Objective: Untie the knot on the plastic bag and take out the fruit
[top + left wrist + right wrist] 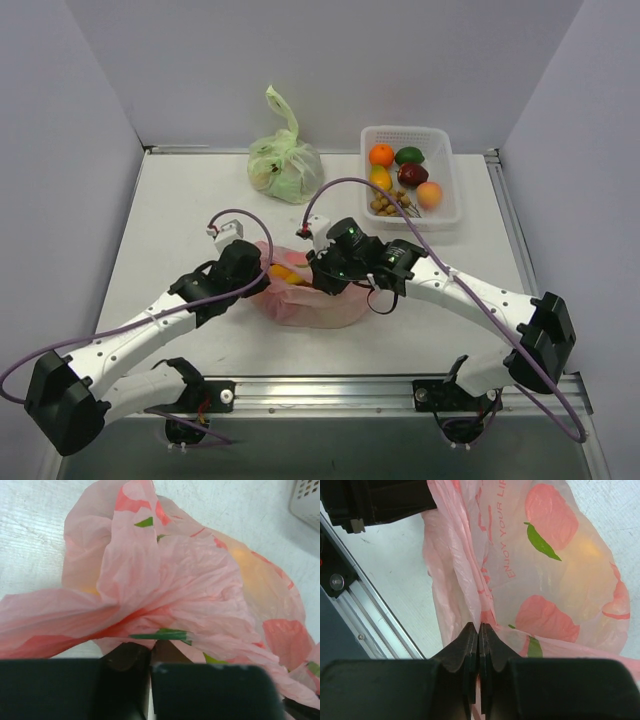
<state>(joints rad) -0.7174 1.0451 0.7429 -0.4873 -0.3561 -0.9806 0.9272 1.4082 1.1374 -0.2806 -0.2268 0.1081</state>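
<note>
From above, the pink bag [318, 300] lies low on the table [175, 215], just beyond the arms' bases, with its long axis running left to right. The left gripper [266, 272] sits at the bag's left end and the right gripper [325, 278] at its top middle. Both touch the plastic, but from here I cannot tell how the jaws stand. A yellow-orange fruit [285, 273] shows between the two grippers, at the bag's upper left. Well behind, a green bag [285, 165] stands with its tied top upright. To its right, a white basket [440, 190] holds colourful pieces [381, 154].

In the left wrist view, the dark fingers [125, 660] are pressed together on a fold of pink plastic at the bottom middle. The bag fans up and away from the jaws and bulges to the right, where a yellow glow shows through.

In the right wrist view, the fingers [465, 647] are pressed together, pinching a thin pleat of the bag's edge. The bag runs upward and to the right from the jaws, printed with red shapes and green leaves, and a yellow form glows through its wall. The left gripper's black body is at the top left, against the bag's far end.
</note>
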